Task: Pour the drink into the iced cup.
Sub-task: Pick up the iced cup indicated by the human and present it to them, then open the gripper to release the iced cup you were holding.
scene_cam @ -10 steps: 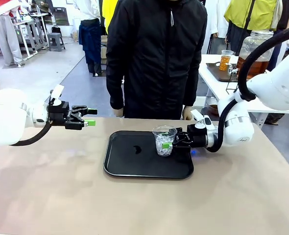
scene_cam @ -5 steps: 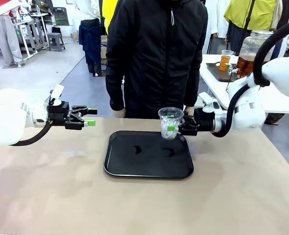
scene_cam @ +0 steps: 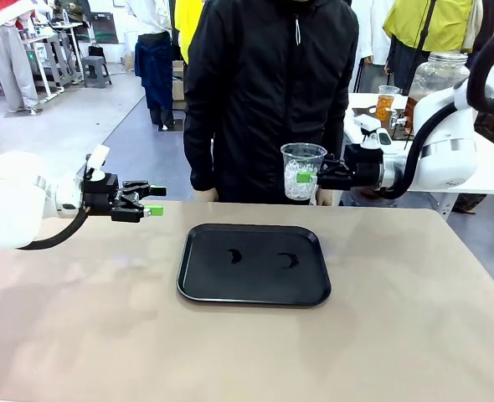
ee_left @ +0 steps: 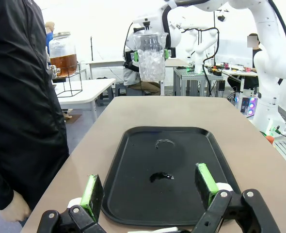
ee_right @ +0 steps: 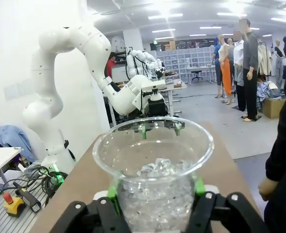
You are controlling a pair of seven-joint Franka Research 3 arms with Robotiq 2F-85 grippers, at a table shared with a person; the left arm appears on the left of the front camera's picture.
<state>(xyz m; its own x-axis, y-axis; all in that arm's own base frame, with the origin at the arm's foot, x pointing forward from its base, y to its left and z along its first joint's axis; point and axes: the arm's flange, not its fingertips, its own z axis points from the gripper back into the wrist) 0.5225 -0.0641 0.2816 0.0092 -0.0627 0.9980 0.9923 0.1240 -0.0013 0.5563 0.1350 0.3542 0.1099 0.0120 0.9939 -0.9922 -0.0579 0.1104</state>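
With right fingers (scene_cam: pixel 312 177) clamped on the iced cup (scene_cam: pixel 301 170) held high near the tabletop's (scene_cam: pixel 398 318) far edge and left fingers (scene_cam: pixel 155 210) spread empty, carry it upright, unhurried, towards the drink (ee_left: pixel 64 64) in its jar (ee_left: pixel 62 41) beyond.

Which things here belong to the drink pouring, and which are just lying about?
Part of the job: iced cup, gripped by the right gripper; drink in the dispenser jar.
Just around: black tray; open left gripper, holding nothing; filled cup by the jar.
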